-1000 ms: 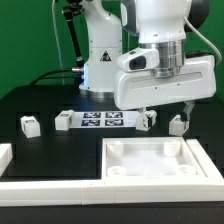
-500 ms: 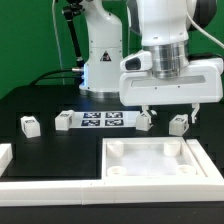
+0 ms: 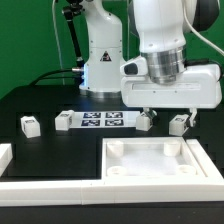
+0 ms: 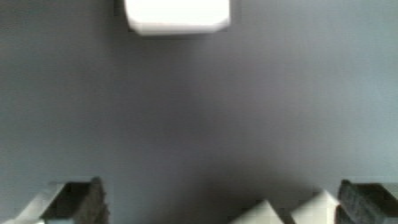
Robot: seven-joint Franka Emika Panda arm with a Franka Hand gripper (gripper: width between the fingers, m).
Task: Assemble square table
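Backed by a plain green backdrop [image 3: 25,40], flat and uniform, showing on the exterior view's left and again in its upper right corner. Set on a black table [image 3: 40,100], matte, taking up the lower half of the exterior view, with a faint sheen toward the far edge. Fenced by white border rails [image 3: 50,187]: one long run along the near edge, one short piece at the exterior view's left edge. Mid-table, flat on the surface, the marker board [image 3: 102,120], white with black square tags. Lit bright and even, with only soft, short shadows tight under things. In the wrist view, same tabletop, blurred dark grey, a touch darker down the middle.
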